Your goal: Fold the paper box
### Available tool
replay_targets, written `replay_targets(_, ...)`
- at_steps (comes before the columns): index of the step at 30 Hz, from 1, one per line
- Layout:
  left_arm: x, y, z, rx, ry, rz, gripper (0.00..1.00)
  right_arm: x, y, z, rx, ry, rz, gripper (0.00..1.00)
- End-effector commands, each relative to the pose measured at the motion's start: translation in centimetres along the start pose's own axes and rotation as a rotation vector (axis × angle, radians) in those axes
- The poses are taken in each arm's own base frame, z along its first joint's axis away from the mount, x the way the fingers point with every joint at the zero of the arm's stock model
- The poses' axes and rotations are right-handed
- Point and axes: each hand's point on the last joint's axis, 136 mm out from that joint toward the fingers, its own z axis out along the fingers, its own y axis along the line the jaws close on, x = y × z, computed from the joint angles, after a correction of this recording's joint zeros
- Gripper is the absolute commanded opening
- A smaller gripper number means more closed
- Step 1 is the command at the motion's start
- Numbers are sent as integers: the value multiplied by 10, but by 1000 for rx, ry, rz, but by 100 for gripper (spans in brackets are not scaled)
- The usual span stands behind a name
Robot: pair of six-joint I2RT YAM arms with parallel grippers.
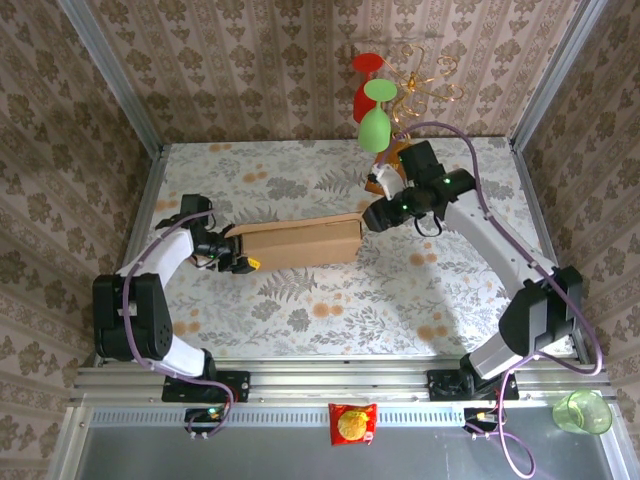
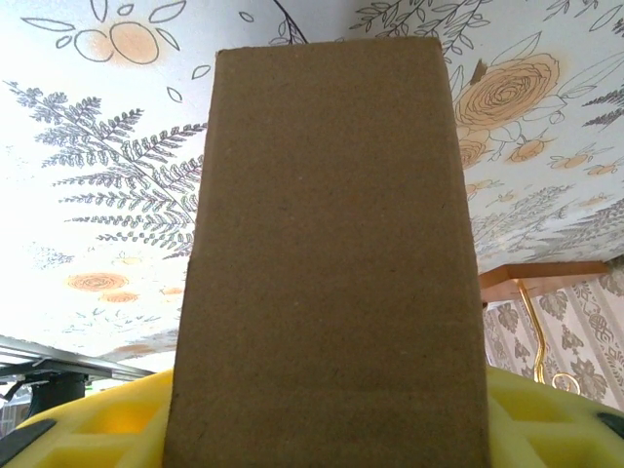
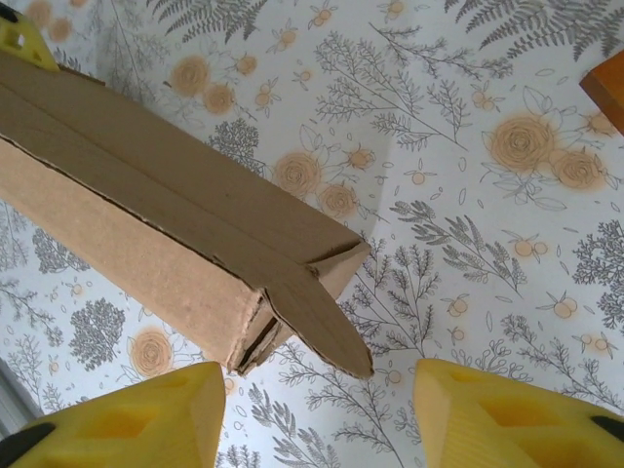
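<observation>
Currently, left pincer [image 1: 240, 258] clamped on paper box [image 1: 300, 243] end, right pincer [image 3: 317, 414] parted, empty, near other end.

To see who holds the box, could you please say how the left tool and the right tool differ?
The left tool grips the left end of the paper box; the right tool stands open, nothing between its fingers. The left tool touches cardboard; the right tool sits just short of the right end, where a flap juts out. Both have yellow fingers.
</observation>
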Motion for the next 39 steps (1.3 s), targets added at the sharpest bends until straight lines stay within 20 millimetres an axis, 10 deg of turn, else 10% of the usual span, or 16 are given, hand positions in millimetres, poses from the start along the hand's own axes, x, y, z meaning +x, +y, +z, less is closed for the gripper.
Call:
replay_targets(1,-19,7,0,-36,-87,-14,38,7,-6,6,43,80,-43,51)
replay_targets(20,-26,6,5,-39,-89,-29,37,0,19,12,30,95,-15,5)
replay_targets(39,-31,4,10,-37,-90,-48,37,-14,26,23,55,-38,329,0)
